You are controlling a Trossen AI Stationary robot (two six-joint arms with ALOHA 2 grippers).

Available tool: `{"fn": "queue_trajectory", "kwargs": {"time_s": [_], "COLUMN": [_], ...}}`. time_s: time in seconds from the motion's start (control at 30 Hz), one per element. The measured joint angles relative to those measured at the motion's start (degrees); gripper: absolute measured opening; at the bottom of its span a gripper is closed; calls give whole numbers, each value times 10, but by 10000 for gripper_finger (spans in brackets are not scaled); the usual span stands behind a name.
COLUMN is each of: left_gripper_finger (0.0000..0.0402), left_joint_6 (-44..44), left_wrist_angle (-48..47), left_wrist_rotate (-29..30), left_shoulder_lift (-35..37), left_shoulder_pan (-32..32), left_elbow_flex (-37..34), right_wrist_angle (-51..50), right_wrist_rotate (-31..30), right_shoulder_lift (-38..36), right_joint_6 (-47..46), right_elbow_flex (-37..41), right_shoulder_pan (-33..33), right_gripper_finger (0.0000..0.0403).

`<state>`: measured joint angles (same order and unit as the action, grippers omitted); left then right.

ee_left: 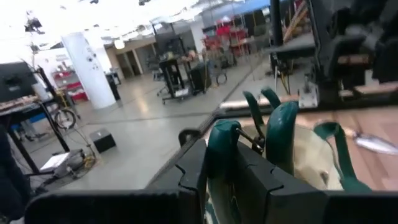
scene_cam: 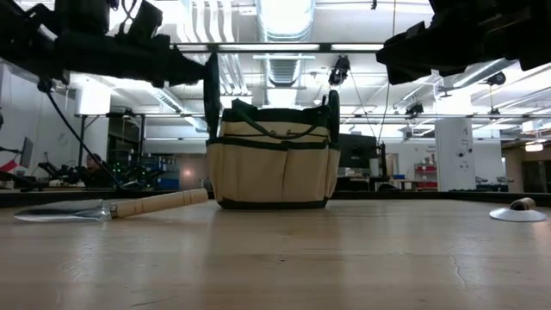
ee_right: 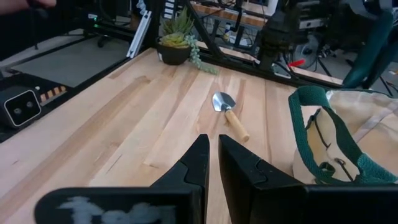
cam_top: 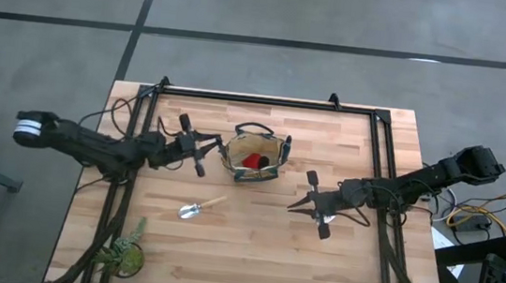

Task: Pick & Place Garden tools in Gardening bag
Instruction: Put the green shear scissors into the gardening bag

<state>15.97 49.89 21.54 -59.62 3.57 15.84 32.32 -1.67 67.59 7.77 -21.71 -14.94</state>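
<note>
The tan gardening bag with dark green trim stands at mid-table and also shows in the low view. A red item lies inside it. A dark-handled tool stands upright at its right end. My left gripper is at the bag's left rim, shut on green-handled pruning shears. One silver trowel with a pale wooden handle lies flat on the table near the bag. My right gripper is shut and empty, to the right of the bag and above the table. My left gripper pinches one of the shears' two green handles between its two fingers. The fingers come about level from the table's left. The handle ends stick out past the fingertips. The shears are clear of the table at the bag's left rim.
A green potted plant stands near the table's front left corner. A dark metal frame runs along the table's far edge and sides. A second silver-bladed tool with a wooden handle lies on the table at the right in the low view.
</note>
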Motion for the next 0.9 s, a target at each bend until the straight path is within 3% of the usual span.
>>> {"fn": "queue_trajectory", "kwargs": {"time_s": [0.5,0.9], "left_gripper_finger": [62,62], "left_joint_6": [-15,-40], "left_wrist_angle": [36,33], "left_wrist_rotate": [-26,3], "left_shoulder_lift": [-79,-133], "left_shoulder_pan": [2,5], "left_elbow_flex": [4,30], "right_wrist_angle": [1,2], "right_wrist_rotate": [0,0], "right_shoulder_lift": [0,0], "right_joint_6": [2,-2], "right_elbow_flex": [0,-1], "right_shoulder_pan": [0,0], "right_gripper_finger": [28,28]}}
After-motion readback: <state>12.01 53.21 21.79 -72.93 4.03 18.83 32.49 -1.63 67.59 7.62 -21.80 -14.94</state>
